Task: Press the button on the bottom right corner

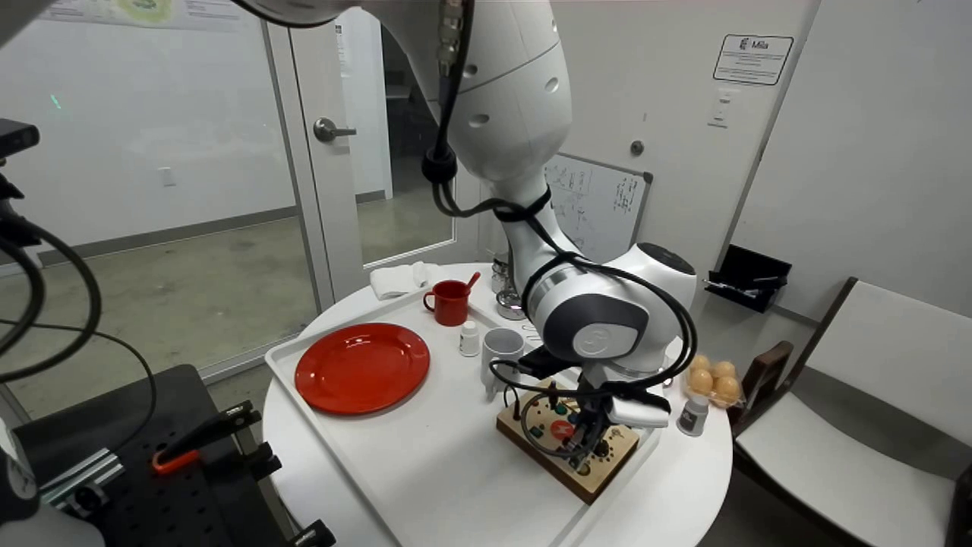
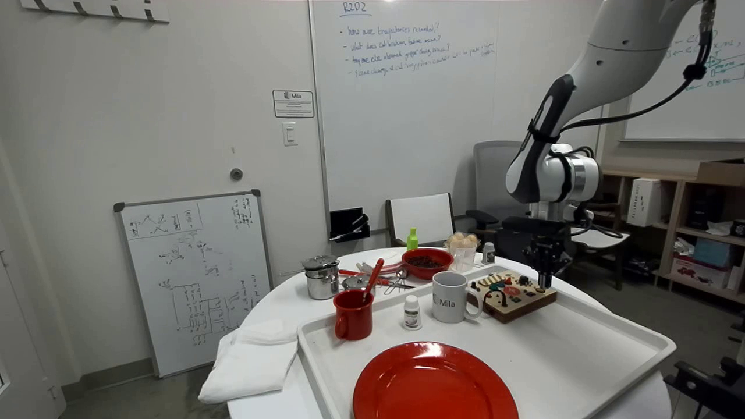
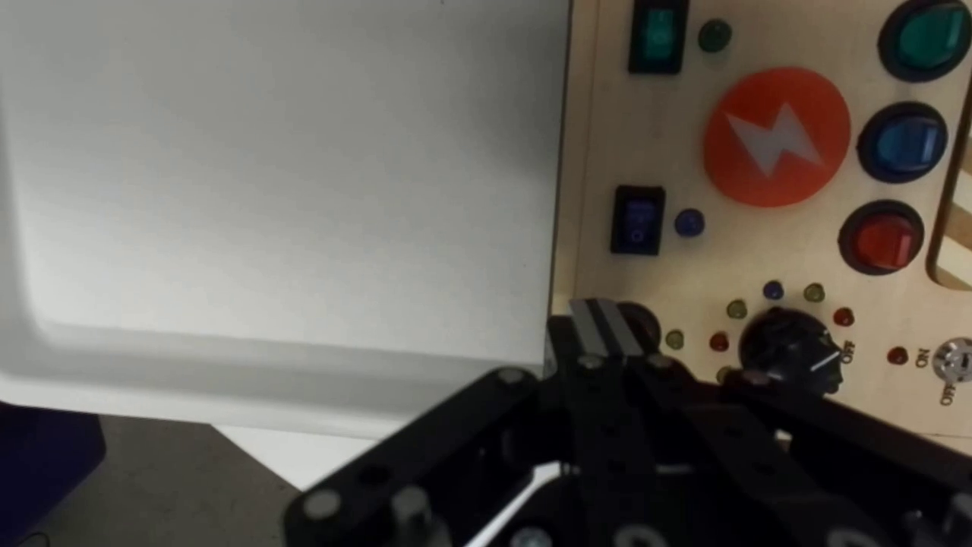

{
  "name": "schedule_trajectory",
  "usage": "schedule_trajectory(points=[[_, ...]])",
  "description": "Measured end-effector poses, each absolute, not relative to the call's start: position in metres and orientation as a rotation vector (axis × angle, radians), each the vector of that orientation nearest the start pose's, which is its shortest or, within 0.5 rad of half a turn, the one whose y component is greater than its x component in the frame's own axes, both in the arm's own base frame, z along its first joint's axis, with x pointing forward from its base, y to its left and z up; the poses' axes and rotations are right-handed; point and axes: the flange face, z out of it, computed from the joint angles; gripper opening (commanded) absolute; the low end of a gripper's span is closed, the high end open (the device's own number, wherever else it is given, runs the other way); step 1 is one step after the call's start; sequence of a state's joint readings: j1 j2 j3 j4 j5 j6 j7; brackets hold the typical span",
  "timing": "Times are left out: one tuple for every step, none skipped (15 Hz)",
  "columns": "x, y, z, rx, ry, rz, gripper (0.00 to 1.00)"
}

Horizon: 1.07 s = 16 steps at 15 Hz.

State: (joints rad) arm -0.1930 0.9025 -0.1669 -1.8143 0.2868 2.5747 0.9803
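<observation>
The pale wooden board [image 1: 598,484] lies on the white tray, dotted with switches, small lights and a black knob [image 3: 790,351]. It also shows in an exterior view [image 2: 520,308] and in the wrist view [image 3: 645,144]. My gripper [image 3: 606,328] is shut and empty, pointing down over one corner of the board. A dark-rimmed round button [image 3: 644,325] sits at that corner, partly hidden by the fingertips. The button [image 1: 584,469] looks yellowish in an exterior view, with the gripper [image 1: 580,456] right at it. I cannot tell whether the fingertips touch the button.
A grey-white mug [image 2: 449,298] stands beside the board, near a small white bottle [image 2: 412,313] and a red mug [image 2: 353,317]. A red plate [image 1: 362,368] lies on the tray [image 1: 334,450]. Eggs [image 1: 714,380] and another bottle [image 1: 692,415] stand beyond the tray.
</observation>
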Motion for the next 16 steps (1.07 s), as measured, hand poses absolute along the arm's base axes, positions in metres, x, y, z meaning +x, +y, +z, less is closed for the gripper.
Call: schedule_trajectory(points=[[0.567,-0.219,0.036,-2.278,2.203,0.181,0.05],[0.567,-0.219,0.035,-2.279,2.204,0.184,0.04],[0.567,-0.219,0.034,-2.279,2.204,0.186,0.04],[0.567,-0.219,0.032,-2.280,2.204,0.188,0.04],[0.567,-0.219,0.031,-2.282,2.204,0.189,0.04],[0.567,-0.219,0.029,-2.282,2.204,0.190,0.05],[0.568,-0.219,0.028,-2.283,2.204,0.190,0.04],[0.568,-0.219,0.027,-2.284,2.203,0.191,0.04],[0.568,-0.219,0.026,-2.285,2.203,0.191,0.04],[0.569,-0.219,0.025,-2.286,2.203,0.191,0.05],[0.569,-0.220,0.025,-2.286,2.202,0.190,0.05],[0.570,-0.220,0.025,-2.286,2.202,0.192,0.05],[0.570,-0.220,0.025,-2.286,2.202,0.193,0.05],[0.570,-0.220,0.025,-2.286,2.202,0.194,0.05],[0.570,-0.220,0.025,-2.286,2.203,0.194,0.04],[0.570,-0.220,0.025,-2.286,2.203,0.194,0.04]])
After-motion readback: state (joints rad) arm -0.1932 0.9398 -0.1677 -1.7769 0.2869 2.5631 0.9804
